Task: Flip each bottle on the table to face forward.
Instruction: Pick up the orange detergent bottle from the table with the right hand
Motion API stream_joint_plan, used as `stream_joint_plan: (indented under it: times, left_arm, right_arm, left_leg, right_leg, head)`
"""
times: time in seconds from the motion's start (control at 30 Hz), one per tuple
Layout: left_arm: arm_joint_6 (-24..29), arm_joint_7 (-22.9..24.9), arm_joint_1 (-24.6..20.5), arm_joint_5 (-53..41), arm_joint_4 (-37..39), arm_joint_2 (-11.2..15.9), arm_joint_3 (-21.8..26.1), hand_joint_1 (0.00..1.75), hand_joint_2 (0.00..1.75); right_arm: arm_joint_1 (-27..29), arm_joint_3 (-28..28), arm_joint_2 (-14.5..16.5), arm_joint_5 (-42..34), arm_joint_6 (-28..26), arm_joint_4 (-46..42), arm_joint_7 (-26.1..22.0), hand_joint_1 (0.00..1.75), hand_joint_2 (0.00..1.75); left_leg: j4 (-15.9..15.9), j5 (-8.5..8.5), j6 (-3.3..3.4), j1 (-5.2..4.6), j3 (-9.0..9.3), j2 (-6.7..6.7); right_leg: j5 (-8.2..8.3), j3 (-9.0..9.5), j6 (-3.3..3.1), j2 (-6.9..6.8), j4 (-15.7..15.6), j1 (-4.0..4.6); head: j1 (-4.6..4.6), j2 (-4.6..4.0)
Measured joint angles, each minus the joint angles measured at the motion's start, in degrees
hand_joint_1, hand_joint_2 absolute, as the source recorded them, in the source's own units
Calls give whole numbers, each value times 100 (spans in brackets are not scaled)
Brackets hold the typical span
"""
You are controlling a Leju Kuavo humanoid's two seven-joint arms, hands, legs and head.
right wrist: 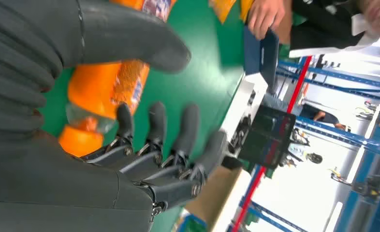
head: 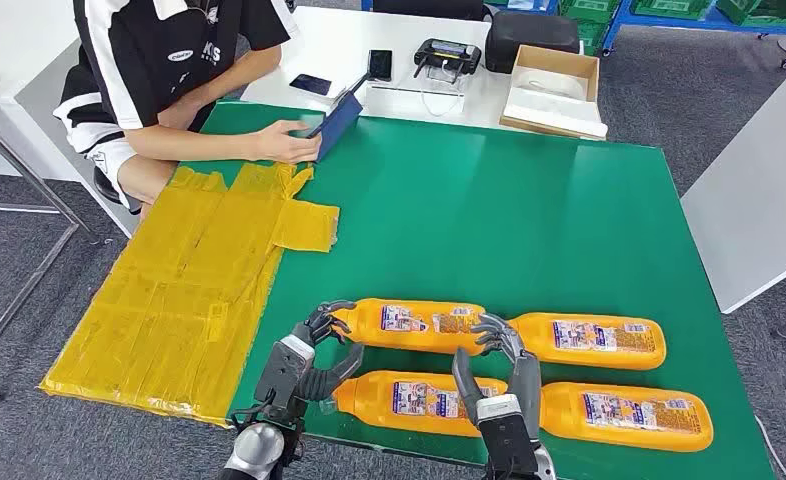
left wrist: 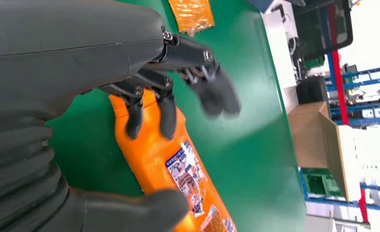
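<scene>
Four orange bottles lie on their sides on the green bench, in two rows of two, labels facing up. The far-left bottle (head: 414,326) lies between the two robot hands, its neck end at the left robot hand (head: 304,362). That robot hand is spread above the neck: the dark fingers (left wrist: 149,113) hover above the orange body near the shoulder, and the thick thumb (left wrist: 149,208) sits on the other side of the bottle, close beside the label. It does not grip the bottle. The near-left bottle (head: 409,397) lies just below this robot hand, its clear cap by the thumb.

The right robot hand (head: 499,375) stands open, fingers apart and slightly curled. Its fingertips reach over the base end of the far-left bottle, and its thumb rises in front of the near-left bottle's label. In the right wrist view an orange bottle sits between thumb and fingers, not clamped. The near-right bottle (head: 629,414) lies to the right of this robot hand.

Left of the left robot hand, a patch of yellow tape (head: 189,290) covers the bench (head: 529,210). Beyond it a seated person (head: 169,70) holds a blue tablet case (head: 337,120). Farther off, a white table (head: 409,95) carries a phone (head: 380,63), a controller (head: 447,57) and a cardboard box (head: 554,90). The floor is grey carpet (head: 659,90).
</scene>
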Motion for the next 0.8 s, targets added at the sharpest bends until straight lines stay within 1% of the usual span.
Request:
stream_joint_plan:
  times: [0.17,0.33,0.4,0.57,0.8]
  left_arm:
    - [-40,5,-11,-21,-161,0,95,0,175]
    - [-86,18,-31,-18,-281,0,194,0,175]
    - [-88,7,-35,11,-320,0,232,0,175]
    - [-190,-52,-86,191,-540,1,489,0,175]
    - [-322,-53,-181,255,-811,4,752,0,175]
  right_arm:
    - [-15,0,-41,801,-268,-227,253,0,175]
    - [-25,0,-68,953,-304,-379,355,0,175]
    - [-39,5,-87,1147,-340,-400,440,0,175]
    - [-170,122,-232,2395,-483,-417,967,0,175]
    - [-448,258,-406,3022,-491,-351,1327,0,175]
  left_leg:
    - [0,0,0,0,0,0]
    - [0,1,0,0,0,0]
    - [0,1,0,0,0,0]
    - [0,3,0,0,0,0]
    - [0,10,1,0,0,-1]
  right_leg:
    - [0,1,0,0,0,0]
    - [0,2,0,0,0,0]
    - [0,2,0,0,0,0]
    - [1,3,1,0,0,0]
    - [4,4,5,0,1,0]
  head:
    - [0,0]
    - [1,0]
    - [0,0]
    - [0,0]
    - [1,0]
